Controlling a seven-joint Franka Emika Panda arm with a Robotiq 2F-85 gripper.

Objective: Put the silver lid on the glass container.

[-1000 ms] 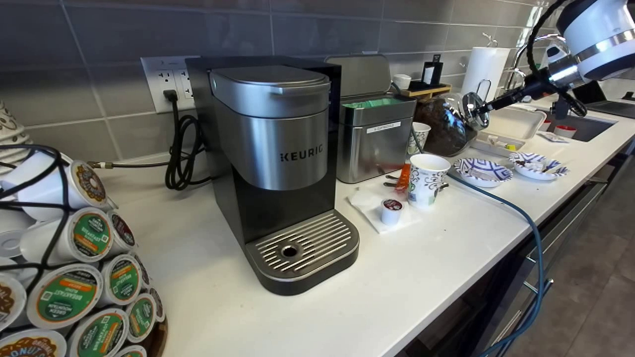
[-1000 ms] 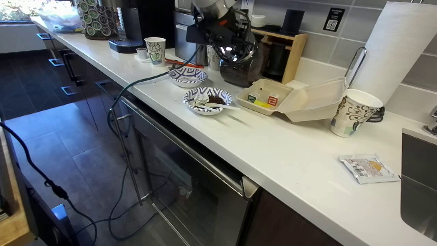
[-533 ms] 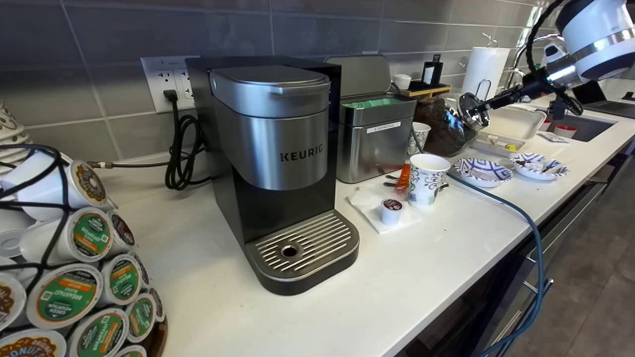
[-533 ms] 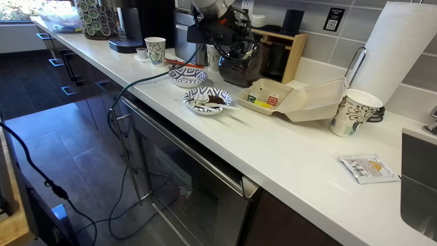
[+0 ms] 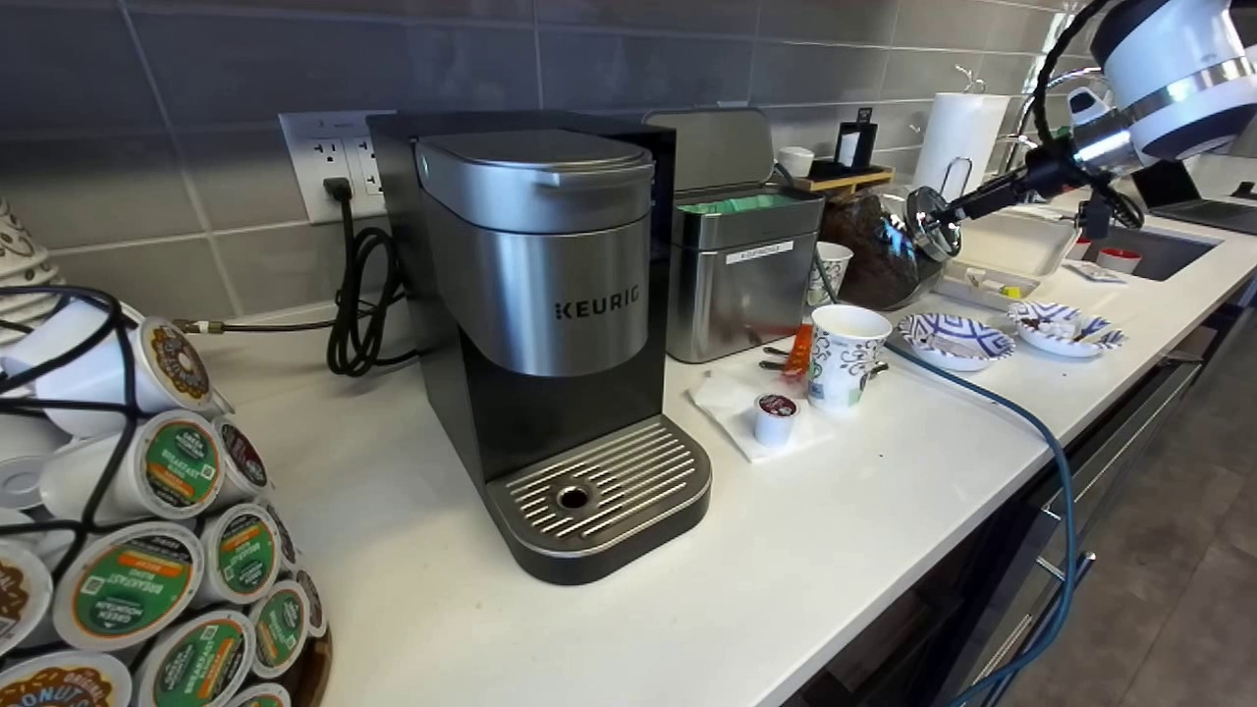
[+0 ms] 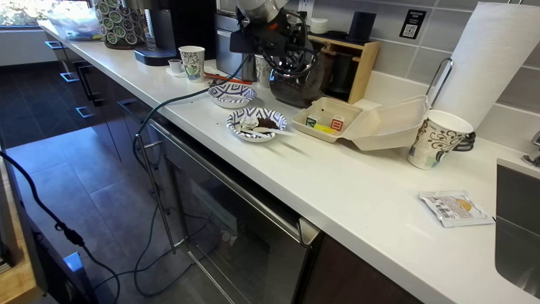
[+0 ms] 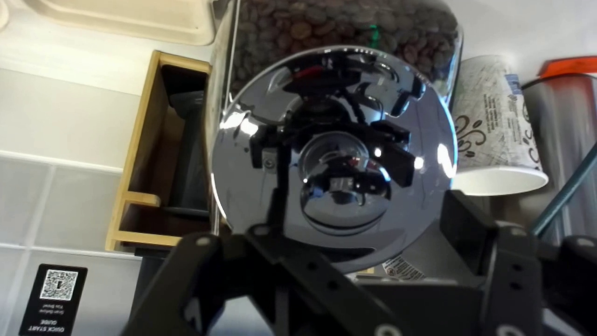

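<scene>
In an exterior view, round silver metal lid is sitting tilted at the mouth of clear bean-filled glass container; black two-finger gripper is facing lid, contact unclear. In an exterior view, beige open clamshell box is lying just beside container. In wrist view, fingers are standing wide apart, gripping nothing visible; white patterned paper cup is standing beside container.
</scene>
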